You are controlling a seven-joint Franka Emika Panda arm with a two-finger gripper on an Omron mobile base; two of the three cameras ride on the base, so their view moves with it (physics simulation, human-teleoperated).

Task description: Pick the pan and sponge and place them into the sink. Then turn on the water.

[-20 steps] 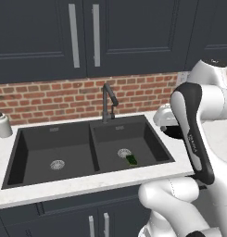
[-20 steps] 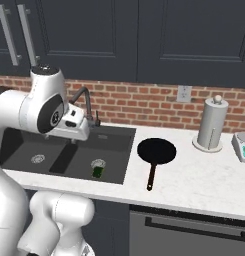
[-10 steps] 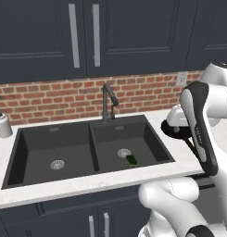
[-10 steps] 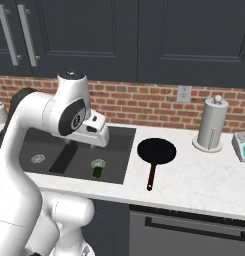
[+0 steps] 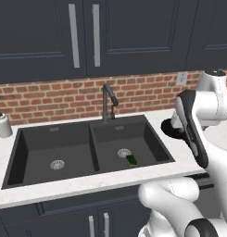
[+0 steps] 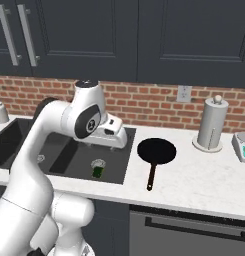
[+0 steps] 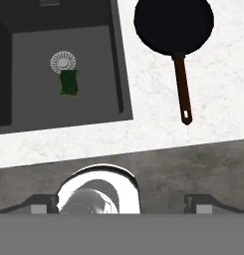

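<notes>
The black pan (image 6: 156,151) rests on the white counter right of the sink (image 6: 61,152), its thin handle (image 6: 152,175) pointing toward the front edge. From the hand view the pan (image 7: 173,22) is at upper right, its handle (image 7: 182,87) running down. The green sponge (image 7: 69,82) lies on the right basin's floor beside the silver drain (image 7: 63,62); it also appears as the sponge (image 5: 131,160). My gripper (image 6: 114,144) hovers above the sink's right rim, left of the pan. Its fingertips (image 7: 44,203) stand wide apart, open, holding nothing. No water runs from the faucet (image 5: 107,99).
A white soap dispenser (image 5: 1,125) stands left of the sink. A paper towel roll (image 6: 213,123) and a small scale (image 6: 242,146) sit at the counter's back right. Dark cabinets hang above the brick backsplash. My own arm hides most of the pan (image 5: 169,128) in the left base view.
My arm has swung rightward from over the right basin to the sink's right rim, closer to the pan. The sponge and the pan have stayed where they were.
</notes>
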